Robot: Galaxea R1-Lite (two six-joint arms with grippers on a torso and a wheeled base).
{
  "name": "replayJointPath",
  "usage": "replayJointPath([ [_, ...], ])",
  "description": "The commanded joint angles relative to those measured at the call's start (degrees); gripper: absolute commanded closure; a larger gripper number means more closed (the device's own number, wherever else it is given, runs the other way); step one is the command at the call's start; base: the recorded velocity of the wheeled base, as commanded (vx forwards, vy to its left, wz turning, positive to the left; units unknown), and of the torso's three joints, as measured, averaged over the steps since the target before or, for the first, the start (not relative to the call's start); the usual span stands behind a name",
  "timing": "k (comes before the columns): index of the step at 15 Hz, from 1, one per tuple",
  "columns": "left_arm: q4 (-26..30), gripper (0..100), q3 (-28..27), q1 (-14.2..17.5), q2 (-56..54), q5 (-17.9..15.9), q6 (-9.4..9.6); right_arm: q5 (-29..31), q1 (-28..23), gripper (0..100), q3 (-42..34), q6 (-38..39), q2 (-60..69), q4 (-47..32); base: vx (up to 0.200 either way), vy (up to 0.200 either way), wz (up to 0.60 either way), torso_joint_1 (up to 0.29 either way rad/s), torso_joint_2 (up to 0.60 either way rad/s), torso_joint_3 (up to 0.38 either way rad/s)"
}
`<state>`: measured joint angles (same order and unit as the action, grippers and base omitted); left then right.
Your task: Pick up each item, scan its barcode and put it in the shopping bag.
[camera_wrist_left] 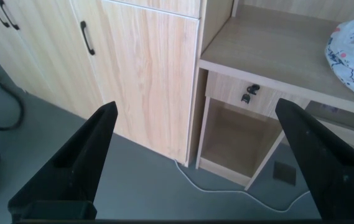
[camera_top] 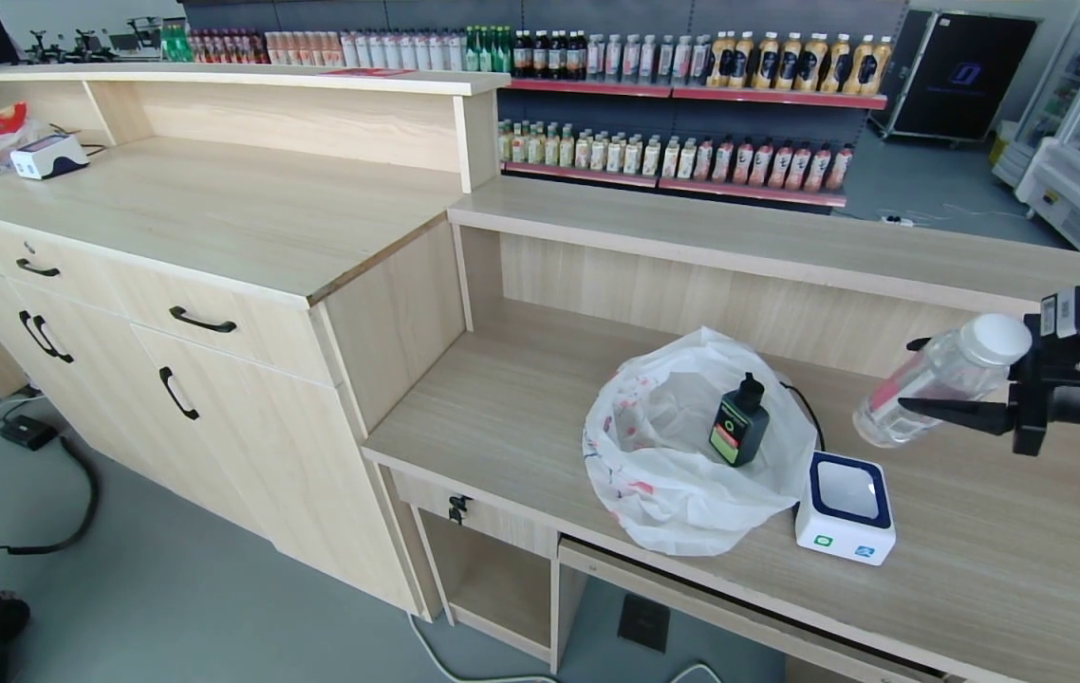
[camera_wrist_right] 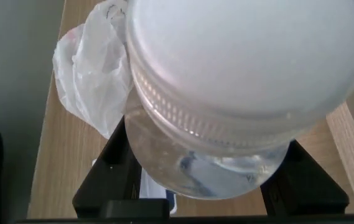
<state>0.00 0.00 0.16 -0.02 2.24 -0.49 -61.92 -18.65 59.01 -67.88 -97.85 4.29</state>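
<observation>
The right gripper (camera_top: 910, 374) grips a clear bottle (camera_top: 953, 370), tilted above the counter (camera_top: 1024, 550), cap toward the wrist, base pointing down-left at the scanner (camera_top: 846, 506) just beside the shopping bag (camera_top: 663, 474). The left gripper (camera_wrist_left: 195, 107) hangs spread wide, well away.

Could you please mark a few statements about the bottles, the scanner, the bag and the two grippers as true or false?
1. The right gripper holds a clear bottle with a white cap. True.
2. That bottle lies flat on the scanner. False: it is held tilted in the air, apart from the scanner.
3. The shopping bag has nothing in it. False: a dark bottle with a green label stands inside.
4. The left gripper is open and holds nothing. True.
5. The scanner sits on the counter beside the bag. True.
</observation>
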Motion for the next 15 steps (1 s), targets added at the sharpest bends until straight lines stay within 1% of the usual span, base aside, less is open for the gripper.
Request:
replayJointPath([
  [1, 0.0, 0, 0.0, 0.0, 0.0, 0.0, -0.04, 0.7, -0.6, 100, 0.0, 13.9, 13.6, -6.0, 0.0, 0.0, 0.0, 0.0, 0.0, 0.0],
  [3, 0.0, 0, 0.0, 0.0, 0.0, 0.0, -0.04, 6.0, -1.4, 100, -0.2, 25.3, 18.5, -10.4, 0.0, 0.0, 0.0, 0.0, 0.0, 0.0],
  [4, 0.0, 0, 0.0, 0.0, 0.0, 0.0, -0.04, 7.6, -2.4, 100, -0.3, 31.8, 20.8, -12.8, 0.0, 0.0, 0.0, 0.0, 0.0, 0.0],
  [6, 0.0, 0, 0.0, 0.0, 0.0, 0.0, -0.04, 10.5, -3.4, 100, -0.5, 42.0, 23.8, -15.2, 0.0, 0.0, 0.0, 0.0, 0.0, 0.0],
  [7, 0.0, 0, 0.0, 0.0, 0.0, 0.0, -0.04, 15.5, -3.5, 100, -0.7, 47.8, 24.3, -15.7, 0.0, 0.0, 0.0, 0.0, 0.0, 0.0],
  [8, 0.0, 0, 0.0, 0.0, 0.0, 0.0, -0.04, 19.7, -3.5, 100, -0.4, 51.4, 24.1, -15.8, 0.0, 0.0, 0.0, 0.0, 0.0, 0.0],
  [9, 0.0, 0, 0.0, 0.0, 0.0, 0.0, -0.04, 27.6, -2.4, 100, 0.1, 57.2, 23.2, -15.4, 0.0, 0.0, 0.0, 0.0, 0.0, 0.0],
  [10, 0.0, 0, 0.0, 0.0, 0.0, 0.0, -0.04, 30.4, -1.7, 100, 0.5, 58.5, 22.9, -14.8, 0.0, 0.0, 0.0, 0.0, 0.0, 0.0],
  [12, 0.0, 0, 0.0, 0.0, 0.0, 0.0, -0.04, 39.7, 1.7, 100, -1.1, 58.4, 22.9, -5.5, 0.0, 0.0, 0.0, 0.0, 0.0, 0.0],
  [13, 0.0, 0, 0.0, 0.0, 0.0, 0.0, -0.04, 45.2, 4.1, 100, -2.4, 58.4, 22.4, -0.8, 0.0, 0.0, 0.0, 0.0, 0.0, 0.0],
  [15, 0.0, 0, 0.0, 0.0, 0.0, 0.0, -0.04, 52.0, 8.5, 100, -3.4, 57.9, 20.6, 4.4, 0.0, 0.0, 0.0, 0.0, 0.0, 0.0],
])
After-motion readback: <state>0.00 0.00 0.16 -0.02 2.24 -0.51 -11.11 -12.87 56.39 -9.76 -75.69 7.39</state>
